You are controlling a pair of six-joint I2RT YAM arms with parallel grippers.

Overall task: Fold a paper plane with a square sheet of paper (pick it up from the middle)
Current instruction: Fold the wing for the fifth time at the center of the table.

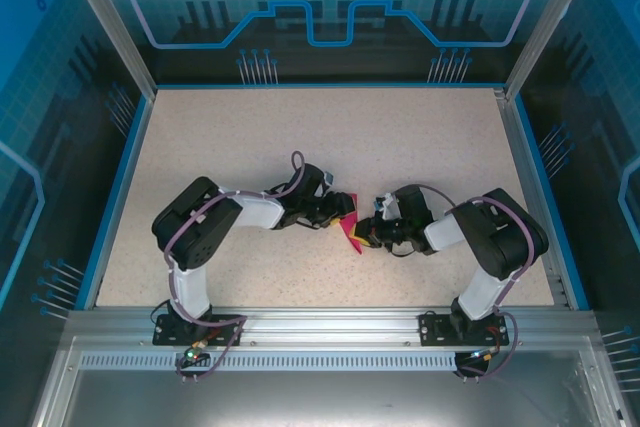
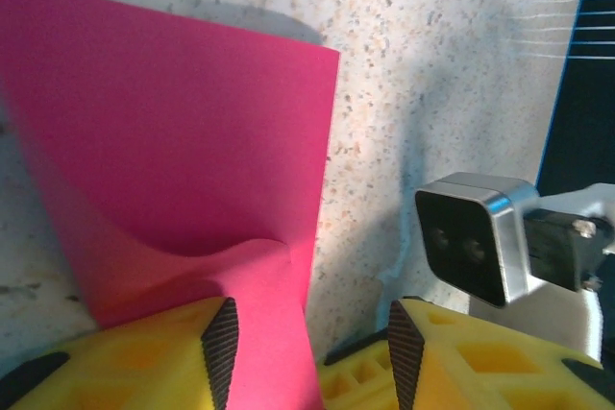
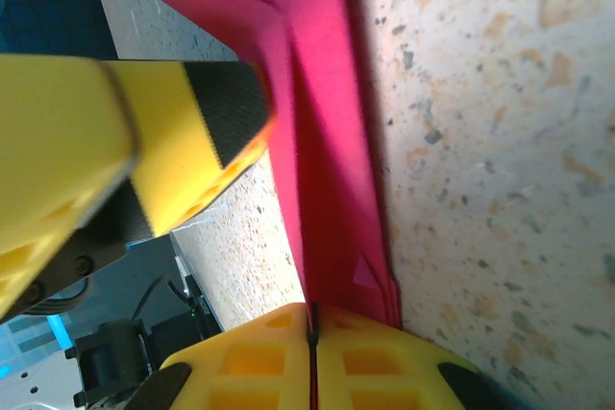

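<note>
- The square sheet of paper point(image 1: 352, 236) sits between the two arms, about midway between the left and right edges of the bench point(image 1: 330, 137) and closer to its near edge than its far one.
- It is thin, matte, magenta-pink and unmarked. It appears partly folded, with a long straight edge and a soft buckle where it bends near the left fingers point(image 2: 173, 357).
- The left fingers are apart. A strip of the paper runs between them against one ribbed black pad point(image 2: 222, 348), with bare gap to the other.
- The right fingers point(image 3: 259, 362) are pressed together, pinching a narrow layered end of the paper in their seam.
- The paper looks very light and limp. It will likely sag, curl or slide if held by one point, and it creases or tears easily.
- A hold close to a fold line, on doubled layers, looks firmest; a single-layer edge would probably buckle.
- The fingers are yellow moulded plastic, and the bench is speckled and stone-like.
</note>
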